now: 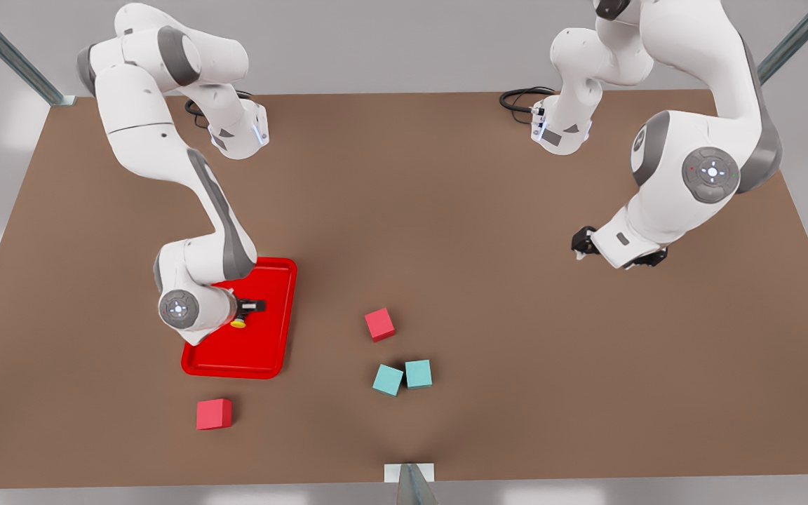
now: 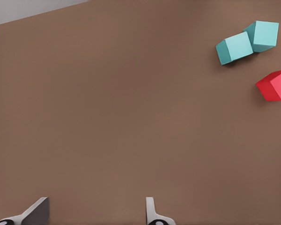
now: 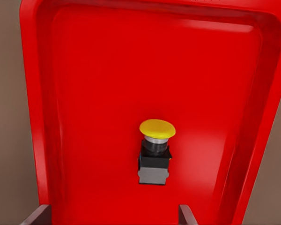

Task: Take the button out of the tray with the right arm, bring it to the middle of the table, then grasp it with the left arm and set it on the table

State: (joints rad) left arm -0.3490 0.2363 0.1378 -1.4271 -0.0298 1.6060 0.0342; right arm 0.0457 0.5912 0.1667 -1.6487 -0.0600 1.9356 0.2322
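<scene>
The red tray [image 1: 274,337] lies on the brown table [image 1: 446,210] toward the front view's left. In it rests the button [image 1: 238,322], lying on its side, grey body, black middle and yellow cap [image 3: 157,128]. My right gripper [image 1: 250,306] hovers over the tray, well above the button [image 3: 154,157] but not yet over it, open, its fingertips [image 3: 186,215] apart and not touching it. The tray floor [image 3: 107,70] around the button is bare. My left gripper [image 1: 614,255] waits above the table at the front view's right, open [image 2: 94,218], holding nothing.
A red cube [image 1: 379,325] and two teal cubes [image 1: 388,379] [image 1: 419,373] sit near the table's middle front, also in the left wrist view as teal cubes [image 2: 234,48] [image 2: 264,35] and red cube [image 2: 275,85]. Another red cube [image 1: 214,414] lies in front of the tray.
</scene>
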